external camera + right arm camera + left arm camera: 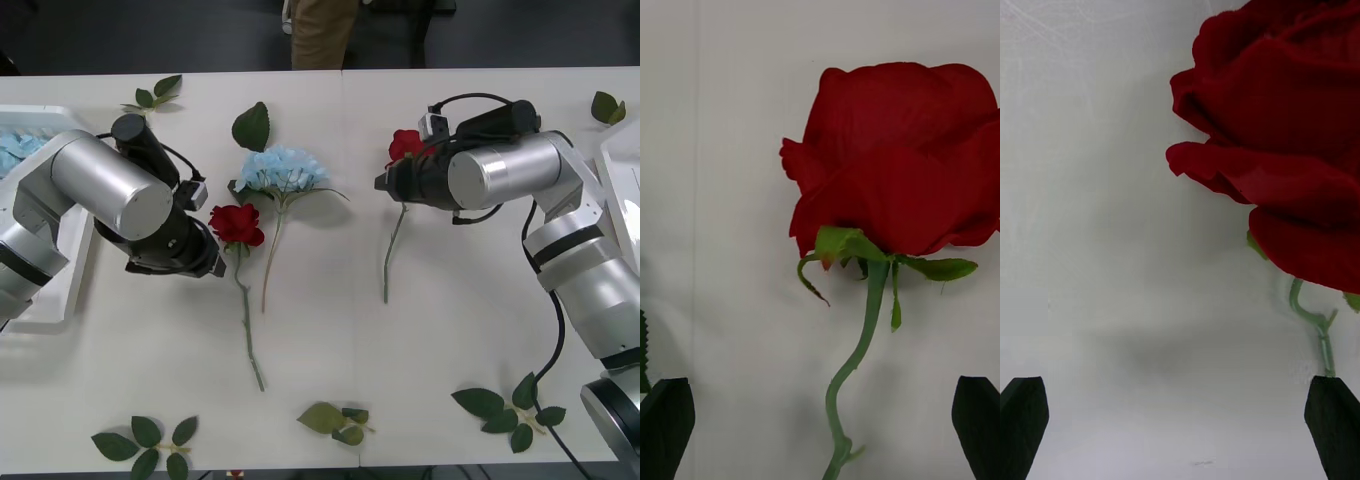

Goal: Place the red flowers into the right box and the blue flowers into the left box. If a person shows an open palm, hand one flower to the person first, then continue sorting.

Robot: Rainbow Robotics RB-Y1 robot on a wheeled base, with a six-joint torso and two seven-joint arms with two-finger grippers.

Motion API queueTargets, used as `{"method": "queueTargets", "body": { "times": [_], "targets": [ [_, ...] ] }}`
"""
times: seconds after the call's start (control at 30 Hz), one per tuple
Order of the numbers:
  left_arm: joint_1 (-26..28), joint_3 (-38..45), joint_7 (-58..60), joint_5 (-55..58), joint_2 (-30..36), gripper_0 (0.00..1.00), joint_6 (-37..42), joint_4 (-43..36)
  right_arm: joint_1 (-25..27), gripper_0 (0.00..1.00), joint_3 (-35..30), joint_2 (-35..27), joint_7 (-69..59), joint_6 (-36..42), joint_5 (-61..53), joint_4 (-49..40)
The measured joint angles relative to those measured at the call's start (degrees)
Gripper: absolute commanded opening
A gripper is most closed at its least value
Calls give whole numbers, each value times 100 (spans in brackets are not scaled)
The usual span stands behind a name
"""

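Two red flowers lie on the white table [440,330]. My left gripper [208,252] [1176,390] hovers open just left of one rose [237,224] [1285,142], whose bloom sits off to one side of the black fingertips [1334,420]. Over the other rose [405,145] [895,157] my right gripper [392,182] [824,390] is open, and the green stem [857,352] runs between its fingers [977,420] untouched. One blue flower [283,170] lies between the roses. The left box [45,300] holds more blue flowers [15,150]. The right box [622,170] is cut off by the right edge.
Loose green leaf sprigs lie scattered: one [252,127] by the blue flower, others [155,95] [607,107] at the far edge and several [145,445] [335,420] [505,410] along the near edge. A person's tan trousers [322,30] stand beyond the table.
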Motion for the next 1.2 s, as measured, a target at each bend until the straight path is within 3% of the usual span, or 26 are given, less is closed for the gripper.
{"method": "queueTargets", "body": {
  "times": [0.23, 0.27, 0.3, 0.33, 0.37, 0.43, 0.93, 1.2],
  "targets": [
    [-12, -468, 222, -541, -11, 100, 0, -187, -323, 100, 470, 1, -153, -281, 82, 806],
    [-14, -540, 347, -621, -27, 100, 0, -195, -343, 95, 531, 1, -153, -298, 110, 847],
    [-17, -602, 499, -700, -51, 100, 0, -196, -362, 73, 584, 1, -153, -321, 148, 856],
    [-20, -654, 682, -776, -86, 100, 1, -196, -375, 60, 628, 1, -153, -339, 180, 861],
    [-20, -694, 880, -862, -128, 100, 3, -196, -381, 27, 671, 2, -153, -348, 200, 865],
    [-22, -755, 1237, -1044, -239, 100, 10, -196, -387, 1, 761, 4, -153, -348, 317, 868],
    [-36, -1114, 1536, -1587, -708, 100, 43, -196, -392, 0, 828, 8, -156, -304, 419, 844],
    [-38, -1380, 1643, -1720, -718, 100, 44, -195, -392, 0, 315, -395, -157, 1336, -300, -631]
  ]
}}
